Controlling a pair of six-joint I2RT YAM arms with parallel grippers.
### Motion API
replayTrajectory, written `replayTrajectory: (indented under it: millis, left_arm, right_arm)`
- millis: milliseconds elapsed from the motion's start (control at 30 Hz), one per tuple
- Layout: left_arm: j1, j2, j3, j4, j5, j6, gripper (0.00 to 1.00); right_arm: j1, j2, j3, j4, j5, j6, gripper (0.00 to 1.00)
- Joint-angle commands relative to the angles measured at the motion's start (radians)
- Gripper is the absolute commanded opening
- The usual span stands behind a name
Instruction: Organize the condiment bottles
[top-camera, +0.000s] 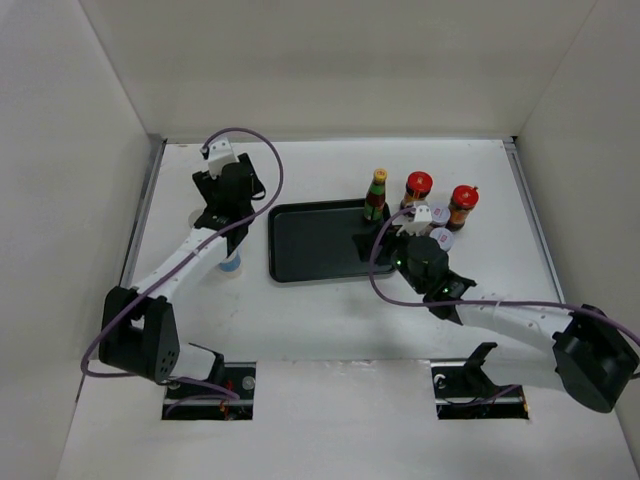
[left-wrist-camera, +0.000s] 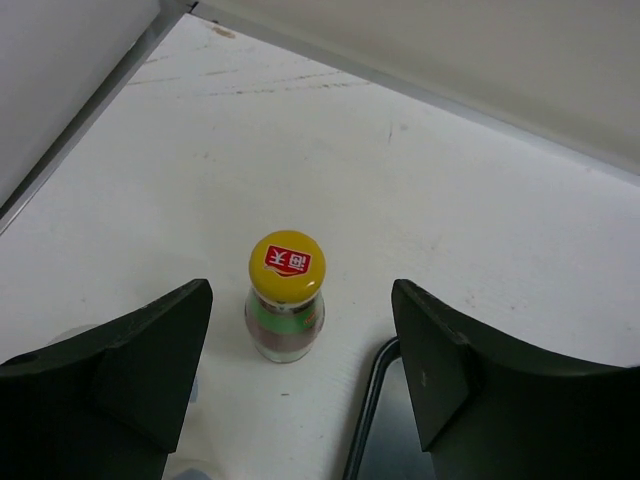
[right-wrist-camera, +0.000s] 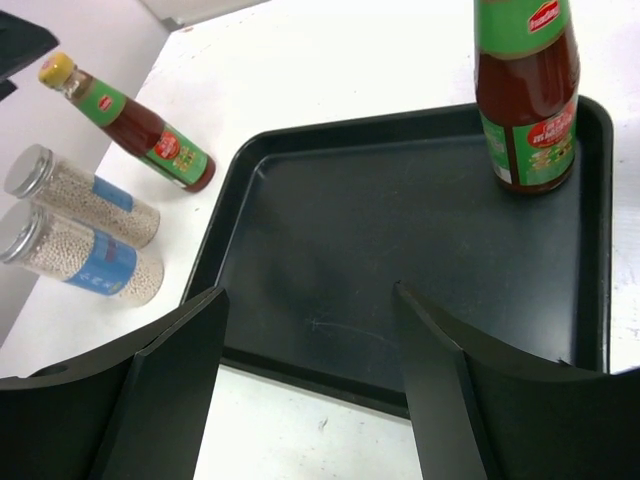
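1. Pickup is the step you're on. Your left tool (left-wrist-camera: 300, 330) hangs spread wide and empty above a yellow-capped bottle (left-wrist-camera: 286, 295), lined up with it but not touching.
2. That bottle stands upright on the bench (left-wrist-camera: 450, 200), just left of the black tray (left-wrist-camera: 362, 425).
3. Only one slim bottle (right-wrist-camera: 527, 100) is in the tray, at a far corner.
4. Your right tool (right-wrist-camera: 310, 330) is also spread and empty, over the tray's near edge.
5. The blue-banded cylinders (right-wrist-camera: 85, 190) wait left of the tray. The red-capped bottles (top-camera: 418, 188) and white-lidded jars (top-camera: 441, 238) are on its right.
6. Next move, I'd guess: drop lower, straddle the body, squeeze, lift straight up and clear the rim.
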Motion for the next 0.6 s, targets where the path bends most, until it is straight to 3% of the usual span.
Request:
replayTrajectory:
  millis: [0, 200, 567]
  left_arm:
    - [0.042, 0.028, 0.054, 0.003, 0.021, 0.013, 0.72]
    - [0.069, 0.1, 0.097, 0.006, 0.058, 0.006, 0.69]
    - [0.077, 0.168, 0.12, 0.038, 0.064, 0.014, 0.47]
  right_arm:
    - [0.014, 0.013, 0.022, 0.06, -0.012, 0.011, 0.73]
    - [0.017, 0.018, 0.022, 0.066, -0.014, 0.008, 0.74]
    - [0.02, 0.012, 0.019, 0.066, -0.012, 0.003, 0.74]
